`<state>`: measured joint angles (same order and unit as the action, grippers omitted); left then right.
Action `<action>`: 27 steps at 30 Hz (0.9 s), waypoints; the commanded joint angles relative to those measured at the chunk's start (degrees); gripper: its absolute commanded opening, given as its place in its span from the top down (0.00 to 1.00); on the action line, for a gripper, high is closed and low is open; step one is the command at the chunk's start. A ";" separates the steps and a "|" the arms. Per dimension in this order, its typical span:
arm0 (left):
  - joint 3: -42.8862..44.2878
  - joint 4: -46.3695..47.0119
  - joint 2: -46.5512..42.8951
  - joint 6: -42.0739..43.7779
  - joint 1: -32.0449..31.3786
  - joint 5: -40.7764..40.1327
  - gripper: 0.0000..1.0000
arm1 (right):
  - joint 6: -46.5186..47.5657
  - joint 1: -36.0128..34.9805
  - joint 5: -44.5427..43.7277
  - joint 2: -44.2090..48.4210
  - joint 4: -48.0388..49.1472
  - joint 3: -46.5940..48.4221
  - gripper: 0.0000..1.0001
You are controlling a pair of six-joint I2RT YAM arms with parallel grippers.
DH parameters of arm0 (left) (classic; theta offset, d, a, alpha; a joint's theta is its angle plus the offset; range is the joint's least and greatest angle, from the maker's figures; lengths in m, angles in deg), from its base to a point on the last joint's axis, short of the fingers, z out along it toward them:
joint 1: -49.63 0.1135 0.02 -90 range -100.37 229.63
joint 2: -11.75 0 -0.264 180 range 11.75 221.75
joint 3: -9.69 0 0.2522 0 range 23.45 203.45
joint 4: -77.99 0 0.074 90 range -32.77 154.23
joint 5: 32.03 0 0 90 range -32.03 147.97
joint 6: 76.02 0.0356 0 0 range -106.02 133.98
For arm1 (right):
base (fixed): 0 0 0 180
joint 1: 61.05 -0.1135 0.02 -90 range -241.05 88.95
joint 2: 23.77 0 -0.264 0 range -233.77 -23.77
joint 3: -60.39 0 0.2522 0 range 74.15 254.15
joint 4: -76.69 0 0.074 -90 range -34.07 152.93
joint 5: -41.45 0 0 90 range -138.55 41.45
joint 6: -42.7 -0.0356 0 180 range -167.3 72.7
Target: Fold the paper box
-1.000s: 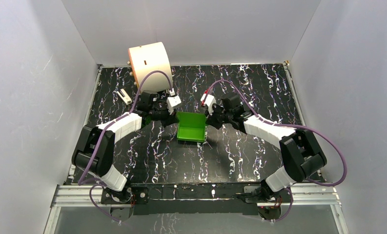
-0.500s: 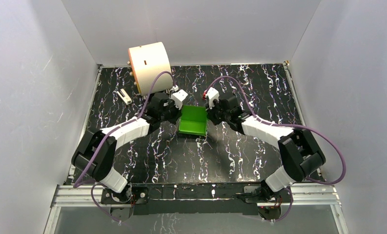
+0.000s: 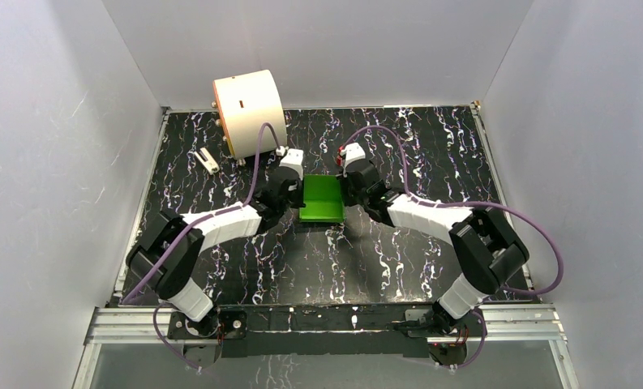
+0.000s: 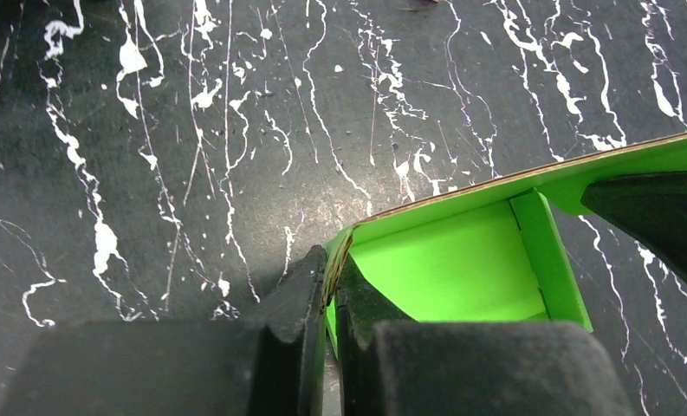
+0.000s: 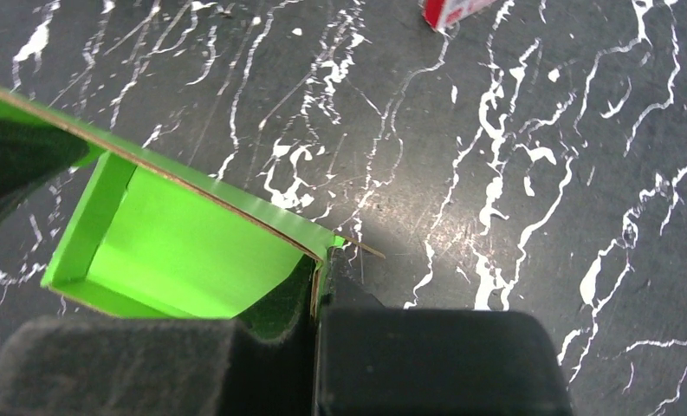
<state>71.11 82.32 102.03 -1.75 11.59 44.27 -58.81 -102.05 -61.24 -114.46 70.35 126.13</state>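
Pinching left gripper: was closed on the left wall of the paper box.
right gripper: was closed on its right wall.
cream cylinder: was seen behind the box, leftward.

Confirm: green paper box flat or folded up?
Folded up, open-topped: the bright green paper box shows raised walls around a floor in both wrist views.

Tabletop: black, veined with white like marble.
Cylinder: large, cream, on its side at the far left corner of the tabletop, with an orange rim at its left end and a small dark slot on its curved wall.
Small object: white and dark, lying just in front of the cylinder; too small to name.
Red and white block: cut off by the top edge of the right wrist view.
Walls: plain pale grey panels on three sides.
Rail: aluminium, along the near edge.
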 commanded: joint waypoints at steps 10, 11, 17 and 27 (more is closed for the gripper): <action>7.63 -4.10 6.30 -19.07 -5.49 -17.86 0.95 | -17.96 -4.24 -19.40 -3.90 -0.19 4.51 1.00; 8.59 -4.91 6.85 -19.23 -5.93 -18.95 0.95 | -18.28 -4.67 -20.37 -4.12 -0.21 4.72 1.00; 9.86 -6.37 7.77 -22.89 -8.01 -24.03 0.91 | -20.80 -6.35 -24.96 -4.67 -0.98 4.83 1.00; 6.54 -6.21 7.60 -28.98 -8.97 -25.98 0.91 | -25.64 -7.27 -26.69 -5.14 1.18 1.25 0.97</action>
<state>78.43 75.23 110.67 -25.33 3.39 21.26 -79.01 -108.56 -85.24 -119.49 67.50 128.34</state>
